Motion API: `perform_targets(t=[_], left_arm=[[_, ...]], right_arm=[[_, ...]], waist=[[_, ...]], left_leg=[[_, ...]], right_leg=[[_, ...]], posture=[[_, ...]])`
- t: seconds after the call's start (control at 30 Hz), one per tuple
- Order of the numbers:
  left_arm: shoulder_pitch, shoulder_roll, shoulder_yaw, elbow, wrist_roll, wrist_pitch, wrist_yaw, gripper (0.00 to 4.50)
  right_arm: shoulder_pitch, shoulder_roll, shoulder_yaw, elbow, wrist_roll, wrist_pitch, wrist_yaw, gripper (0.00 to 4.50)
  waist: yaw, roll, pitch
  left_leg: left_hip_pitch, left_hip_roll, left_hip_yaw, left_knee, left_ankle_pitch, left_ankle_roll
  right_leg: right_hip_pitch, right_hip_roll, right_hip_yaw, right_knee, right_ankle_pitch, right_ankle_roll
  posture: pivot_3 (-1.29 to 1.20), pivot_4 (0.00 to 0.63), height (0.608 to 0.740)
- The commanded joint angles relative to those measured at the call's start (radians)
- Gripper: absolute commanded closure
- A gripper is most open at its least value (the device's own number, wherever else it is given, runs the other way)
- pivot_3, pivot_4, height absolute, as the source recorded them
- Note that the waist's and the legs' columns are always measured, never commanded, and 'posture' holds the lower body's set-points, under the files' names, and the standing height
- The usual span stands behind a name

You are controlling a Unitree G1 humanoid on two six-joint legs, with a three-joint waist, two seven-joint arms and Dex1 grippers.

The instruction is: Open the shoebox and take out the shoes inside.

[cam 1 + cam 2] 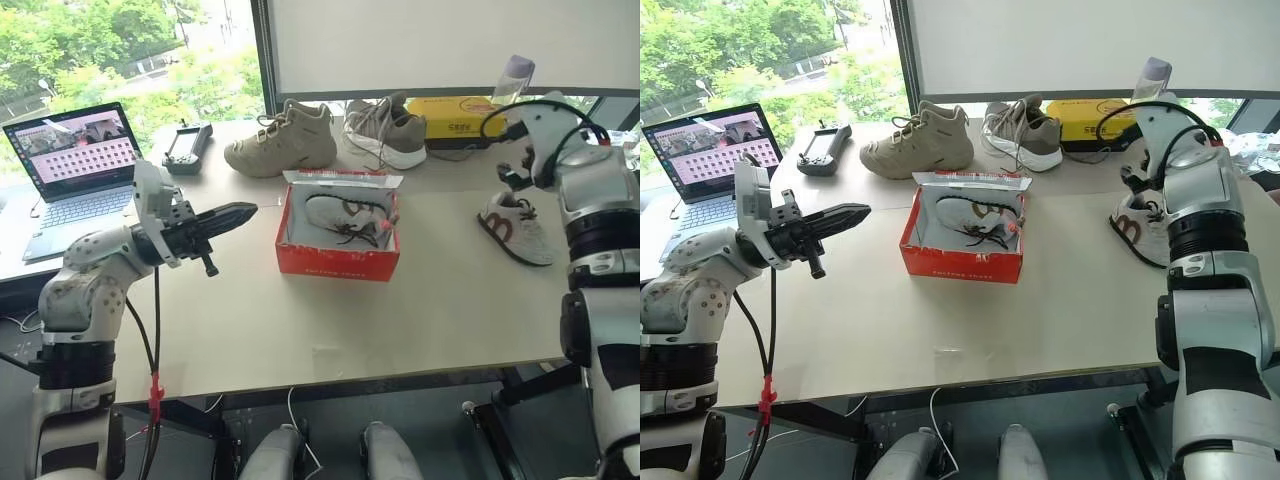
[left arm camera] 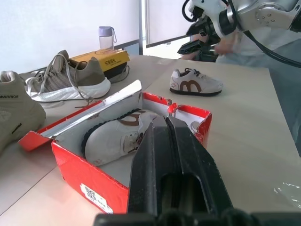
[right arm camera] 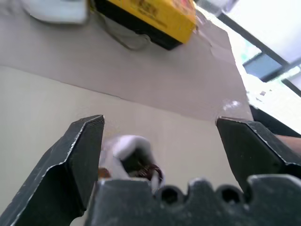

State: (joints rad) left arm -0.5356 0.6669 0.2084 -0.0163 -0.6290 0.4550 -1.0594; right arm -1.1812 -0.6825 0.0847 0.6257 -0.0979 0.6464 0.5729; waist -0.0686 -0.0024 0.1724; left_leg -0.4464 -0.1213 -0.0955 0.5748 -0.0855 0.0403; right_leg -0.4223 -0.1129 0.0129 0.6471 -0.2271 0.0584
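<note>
On the counter (image 1: 300, 320) we see the red shoebox (image 1: 338, 262) open, one shoe (image 1: 345, 218) inside. Our right claw (image 3: 160, 141) is spread wide above the other shoe (image 1: 515, 228). Our left claw (image 1: 235, 213) is pressed together.

Beige table (image 1: 300, 330); on it: open shoebox (image 1: 338, 262); loose sneaker (image 1: 515, 228); laptop (image 1: 78, 170); boot (image 1: 282, 141)

Silver-grey jointed arms (image 1: 90, 285) with black bands, black cables looped along them, a red tie, black wedge fingers (image 2: 176, 179).

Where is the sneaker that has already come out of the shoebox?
In the head views it sits on the table's right side, the removed sneaker, right of the open shoebox, just below the open right hand.
</note>
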Motion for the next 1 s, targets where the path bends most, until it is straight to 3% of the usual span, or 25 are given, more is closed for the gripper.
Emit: perform_targets(t=[0.03, 0.17, 0.47, 0.67, 1.0], left_arm=[[-0.018, 0.004, 0.005, -0.015, -0.004, -0.014, -0.001, 4.5], [-0.019, 0.003, 0.002, -0.015, -0.005, -0.015, 0.001, 4.5], [-0.01, -0.005, 0.003, -0.031, -0.012, -0.008, 0.012, 4.5], [0.014, 0.002, 0.014, -0.056, -0.017, 0.0, 0.025, 4.5], [0.043, 0.013, 0.032, -0.091, -0.027, 0.013, 0.045, 4.5]], right_arm=[[0.107, 0.072, 0.048, -0.485, 0.257, 0.135, 0.305, 0.05], [0.153, 0.064, 0.12, -0.564, 0.24, 0.138, 0.344, 0.05], [-0.002, 0.146, 0.382, -0.085, -0.06, -0.254, 0.288, 0.05], [-0.071, 0.239, 0.43, 0.204, -0.184, -0.449, 0.188, 0.05], [-0.065, 0.369, 0.403, 0.494, -0.242, -0.524, 0.15, 0.05]], waist=[[-0.009, 0.0, 0.0], [0.011, 0.0, 0.0], [0.029, -0.001, 0.001], [0.021, -0.001, 0.001], [0.005, -0.006, -0.003]], left_leg=[[0.0, 0.001, 0.0, 0.0, 0.0, 0.0], [0.0, 0.002, -0.002, 0.001, 0.0, 0.0], [0.0, -0.002, -0.002, 0.002, -0.001, -0.001], [0.0, -0.002, -0.002, -0.001, 0.001, -0.002], [0.008, -0.001, -0.003, -0.001, 0.001, -0.004]], right_leg=[[-0.001, 0.001, 0.001, 0.0, 0.0, 0.0], [-0.001, 0.001, -0.001, 0.001, -0.001, 0.0], [-0.001, -0.001, -0.002, -0.005, 0.005, 0.003], [-0.002, 0.001, 0.0, -0.001, 0.004, 0.0], [0.001, 0.004, 0.0, 0.0, 0.004, -0.002]], posture=[[0.0, 0.15, 0.732], [0.0, 0.15, 0.732], [0.0, 0.15, 0.732], [0.0, 0.15, 0.732], [0.0, 0.15, 0.732]])
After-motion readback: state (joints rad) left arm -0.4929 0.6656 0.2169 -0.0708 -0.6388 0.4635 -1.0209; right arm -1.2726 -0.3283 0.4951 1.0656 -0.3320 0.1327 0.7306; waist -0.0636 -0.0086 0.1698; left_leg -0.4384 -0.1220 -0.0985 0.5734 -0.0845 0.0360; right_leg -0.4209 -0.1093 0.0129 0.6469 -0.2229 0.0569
